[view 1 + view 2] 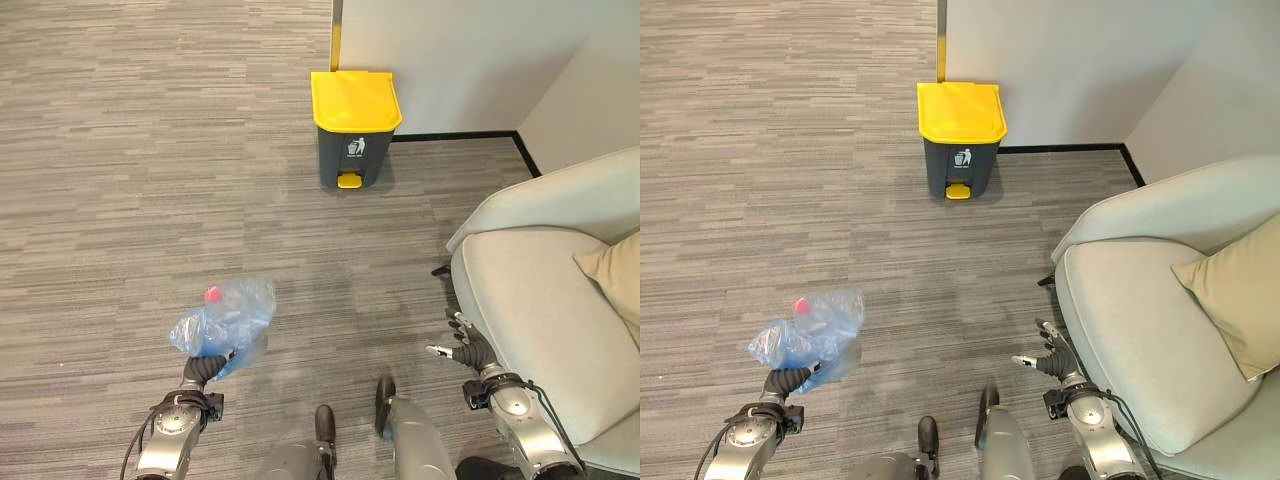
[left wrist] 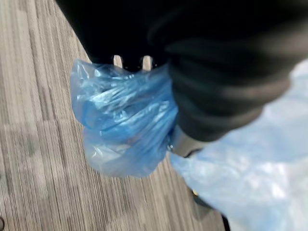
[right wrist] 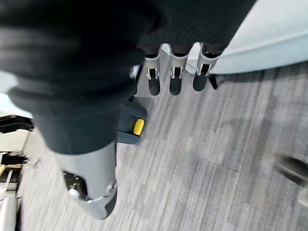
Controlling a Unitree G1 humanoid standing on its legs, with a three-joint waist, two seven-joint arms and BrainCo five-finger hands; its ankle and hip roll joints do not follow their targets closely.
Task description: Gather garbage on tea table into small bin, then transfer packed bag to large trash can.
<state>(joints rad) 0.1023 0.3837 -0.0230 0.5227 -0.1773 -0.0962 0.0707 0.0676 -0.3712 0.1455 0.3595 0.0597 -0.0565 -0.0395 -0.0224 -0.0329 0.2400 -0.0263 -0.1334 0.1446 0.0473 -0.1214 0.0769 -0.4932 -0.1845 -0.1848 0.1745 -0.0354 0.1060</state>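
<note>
1. We see our left hand (image 1: 203, 368) low on the left of the head views, its fingers curled tight round the gathered neck of a translucent blue plastic garbage bag (image 1: 225, 322).
2. The bag bulges up and forward from that hand, above the grey striped carpet floor (image 1: 150, 180); a small red cap-like piece (image 1: 212, 294) shows through the plastic near its far edge.
3. In the left wrist view the crumpled blue plastic (image 2: 122, 115) sits directly against the dark ribbed cover, bunched where the fingers close on it, and more pale blue film spreads past the wrist.
4. Our right hand (image 1: 1048, 358) hangs low on the right, just beside the front edge of a light grey upholstered armchair (image 1: 1140, 330); we cannot tell whether it touches the seat.
5. In the right wrist view its fingers (image 3: 174, 77) hang straight and relaxed in a row, holding nothing.
6. A dark grey pedal trash can with a closed yellow lid (image 1: 353, 128) stands upright on the carpet against the white wall (image 1: 450, 60), well apart from the bag and ahead of us, slightly to the right of it.
7. A beige cushion (image 1: 1240, 290) rests on the armchair's seat towards its back corner.
</note>
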